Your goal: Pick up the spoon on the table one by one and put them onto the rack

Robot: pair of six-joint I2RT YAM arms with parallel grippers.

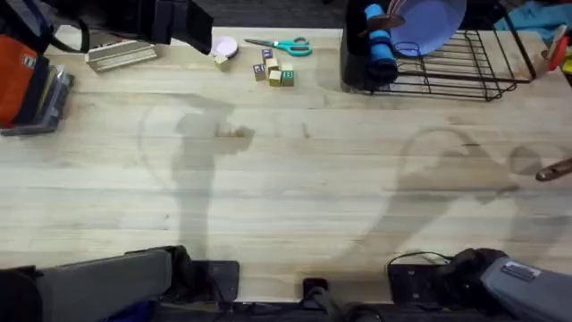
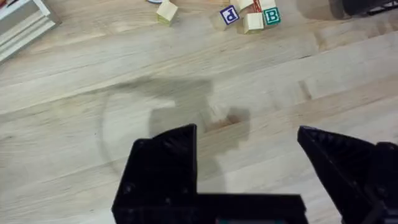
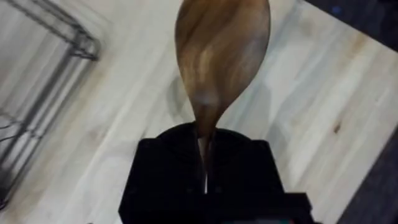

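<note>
Near the desk's [image 1: 286, 197] right edge, the right hand [image 3: 205, 168] pinches a brown spoon [image 3: 221, 56]; the left hand [image 2: 249, 168] is spread.

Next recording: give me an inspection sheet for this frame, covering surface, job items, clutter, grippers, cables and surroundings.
Surface: light wooden table, bare in the middle, with arm shadows across it.
Job's things: dark brown spoon held by its neck in the right gripper; its tip shows at the overhead view's right edge. Black wire rack at the far right holds a lavender plate and a blue cup.
Clutter: teal-handled scissors, letter blocks, a beige tray, an orange-and-grey object at far left.
Grippers: right shut on the spoon; left gripper open above bare wood.
Cables: black cable by the right arm's base.
Surroundings: dark floor and a teal cloth beyond the table's far edge.
</note>
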